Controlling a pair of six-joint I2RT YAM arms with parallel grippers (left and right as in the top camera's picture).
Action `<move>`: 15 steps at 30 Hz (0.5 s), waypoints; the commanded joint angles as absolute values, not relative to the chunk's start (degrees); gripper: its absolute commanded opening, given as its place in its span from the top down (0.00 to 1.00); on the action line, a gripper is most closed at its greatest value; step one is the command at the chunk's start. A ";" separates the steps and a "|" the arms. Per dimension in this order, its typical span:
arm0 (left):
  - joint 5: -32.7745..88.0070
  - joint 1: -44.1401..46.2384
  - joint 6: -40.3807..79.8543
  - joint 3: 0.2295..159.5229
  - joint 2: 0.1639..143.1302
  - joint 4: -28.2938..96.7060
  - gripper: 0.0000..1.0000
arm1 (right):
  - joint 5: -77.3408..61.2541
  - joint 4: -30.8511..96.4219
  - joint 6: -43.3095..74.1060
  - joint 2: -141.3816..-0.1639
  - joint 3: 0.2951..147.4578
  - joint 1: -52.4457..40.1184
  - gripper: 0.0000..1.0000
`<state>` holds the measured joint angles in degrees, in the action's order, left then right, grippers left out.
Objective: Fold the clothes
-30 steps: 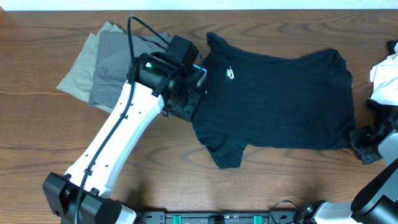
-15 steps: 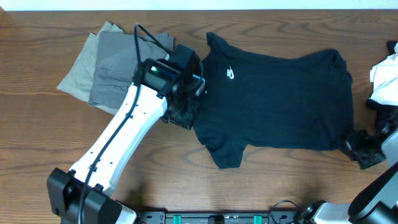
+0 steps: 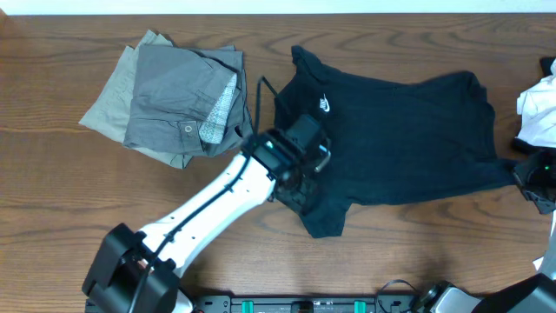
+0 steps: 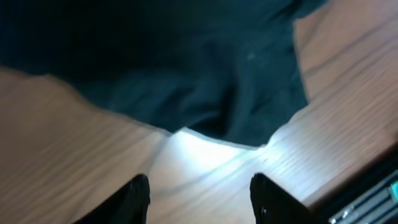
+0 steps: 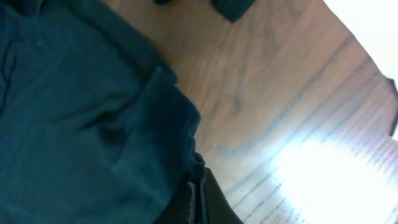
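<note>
Beside the black garment (image 3: 400,139), grey piece (image 3: 169,91) and khaki piece (image 3: 106,106) lay folded; garment itself spread, unfolded. My right gripper (image 5: 198,186) pinched its hem corner; left gripper (image 4: 199,190) hovered open.

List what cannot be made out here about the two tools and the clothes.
Left tool: overhead, its own wrist hides the fingers; the wrist view is blurred, so contact with the black garment is unclear.
Right tool: overhead, partly cut off by the right edge.
White cloth: overhead, cut by the right edge; its kind is unclear.
Khaki piece: overhead, mostly covered by the grey piece.
</note>
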<state>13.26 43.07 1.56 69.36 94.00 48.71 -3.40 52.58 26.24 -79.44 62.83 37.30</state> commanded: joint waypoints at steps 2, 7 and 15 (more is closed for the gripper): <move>22.11 43.09 8.40 63.94 94.37 42.24 0.39 | -2.59 52.01 25.21 -79.40 62.65 35.62 0.99; 25.85 43.11 18.24 60.34 94.59 37.98 0.30 | -2.92 51.77 25.21 -79.40 62.65 35.18 0.99; 29.89 42.98 24.32 59.02 100.86 34.92 0.29 | -3.25 51.68 25.21 -79.40 62.65 35.18 0.99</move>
<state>26.24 43.18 21.10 59.64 98.59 35.16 -3.20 51.77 26.06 -79.44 62.83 35.64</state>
